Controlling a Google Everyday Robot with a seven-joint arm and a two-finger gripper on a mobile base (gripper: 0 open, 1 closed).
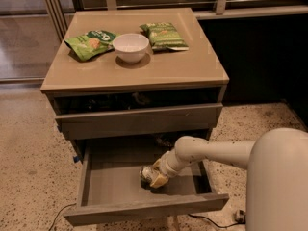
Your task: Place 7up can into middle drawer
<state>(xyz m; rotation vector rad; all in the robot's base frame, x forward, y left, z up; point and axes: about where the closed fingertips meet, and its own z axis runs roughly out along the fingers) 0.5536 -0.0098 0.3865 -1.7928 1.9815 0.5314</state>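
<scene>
The 7up can (145, 173), small and silvery, lies low inside the open middle drawer (111, 179), on or just above its bare grey floor, right of centre. My gripper (154, 176) reaches in from the right on the white arm (211, 152) and is opening at the can, its yellowish fingers (159, 179) around the can's right end. The drawer is pulled far out, with its plain front panel (144, 210) nearest the camera.
Above it, a similar drawer (139, 119) is slightly open with a dark cluttered inside. On the cabinet top (192, 66) stand a white bowl (130, 47) and two green snack bags (90, 43) (163, 35). A cable (57, 216) lies on the speckled floor.
</scene>
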